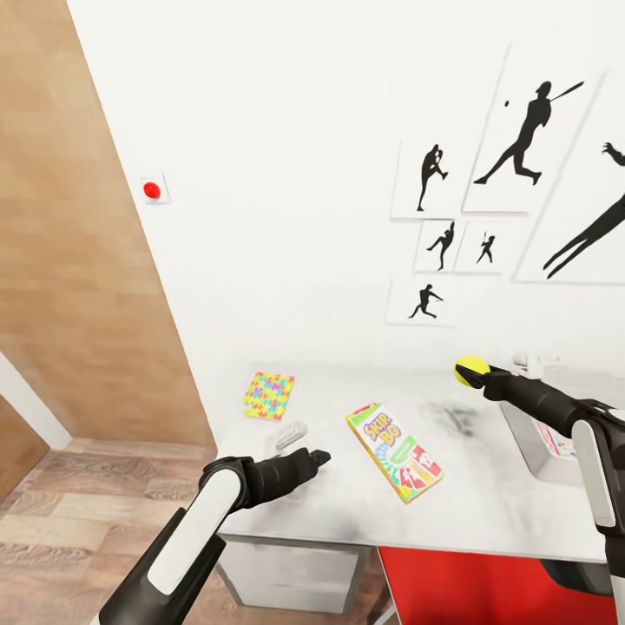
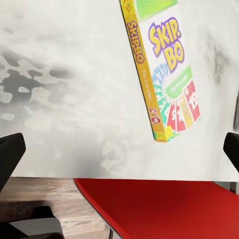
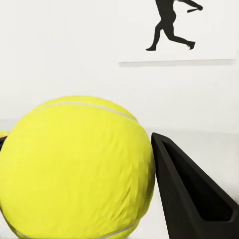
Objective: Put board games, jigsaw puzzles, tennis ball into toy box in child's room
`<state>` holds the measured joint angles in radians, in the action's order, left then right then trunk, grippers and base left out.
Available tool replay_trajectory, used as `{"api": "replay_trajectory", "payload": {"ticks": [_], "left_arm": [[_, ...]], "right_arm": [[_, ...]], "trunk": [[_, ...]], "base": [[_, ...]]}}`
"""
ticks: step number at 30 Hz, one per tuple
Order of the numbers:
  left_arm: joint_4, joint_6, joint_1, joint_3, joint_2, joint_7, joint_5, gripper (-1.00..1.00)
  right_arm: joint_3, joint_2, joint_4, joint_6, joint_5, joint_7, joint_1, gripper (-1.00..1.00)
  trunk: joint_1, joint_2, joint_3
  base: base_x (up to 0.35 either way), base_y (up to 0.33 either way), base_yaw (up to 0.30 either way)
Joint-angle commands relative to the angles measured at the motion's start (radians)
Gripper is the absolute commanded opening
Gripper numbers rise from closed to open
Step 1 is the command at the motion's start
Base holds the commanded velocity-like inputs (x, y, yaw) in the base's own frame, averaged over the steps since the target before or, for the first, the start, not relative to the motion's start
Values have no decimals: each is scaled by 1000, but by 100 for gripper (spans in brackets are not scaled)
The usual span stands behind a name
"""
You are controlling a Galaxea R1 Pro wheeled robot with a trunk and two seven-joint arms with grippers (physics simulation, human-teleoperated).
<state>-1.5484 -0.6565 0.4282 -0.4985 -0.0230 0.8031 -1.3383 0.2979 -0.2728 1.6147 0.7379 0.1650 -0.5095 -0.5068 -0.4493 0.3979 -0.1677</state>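
Table (image 1: 486, 512) with SKIP-BO box (image 1: 395, 451), jigsaw (image 1: 268, 395)

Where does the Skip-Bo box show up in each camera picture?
Head view: Skip-Bo box lies flat on the table, centre, between both arms.
Left wrist view: box upper right, beyond the open left claw.
Right wrist view: not seen; ball in the claw.
Shared landmark: the table.

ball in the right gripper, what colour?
Yellow-green tennis ball with a pale seam, clearest in the right wrist view.
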Motion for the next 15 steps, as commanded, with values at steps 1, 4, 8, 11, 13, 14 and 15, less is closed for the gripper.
{"api": "replay_trajectory", "payload": {"ticks": [1,4,8,11,13,14,15], "left_arm": [[-1,0,1,0,0,10,-9,100],[-1,0,1,0,0,10,-9,100],[-1,-1,0,0,0,10,-8,100],[-1,0,-4,0,0,10,-9,100],[-1,0,-4,0,0,10,-9,100],[-1,0,-5,0,0,10,-9,100],[-1,0,-6,0,0,10,-9,100]], "right_arm": [[1,0,1,9,10,2,-1,-100],[1,0,1,9,10,2,-1,-100],[1,0,1,9,10,2,-1,-100],[1,-1,1,9,10,1,-1,-100],[1,-2,1,9,10,1,-1,-100],[1,-2,1,9,10,0,-1,-100],[1,-2,1,9,10,0,-1,-100]], "trunk": [[-1,2,0],[-1,2,4],[-1,2,11],[-1,2,16],[-1,2,19],[-1,2,21],[-1,2,22]], "base": [[0,0,0],[0,0,0],[0,0,0],[0,0,0],[0,0,0],[0,0,0],[0,0,0]]}}
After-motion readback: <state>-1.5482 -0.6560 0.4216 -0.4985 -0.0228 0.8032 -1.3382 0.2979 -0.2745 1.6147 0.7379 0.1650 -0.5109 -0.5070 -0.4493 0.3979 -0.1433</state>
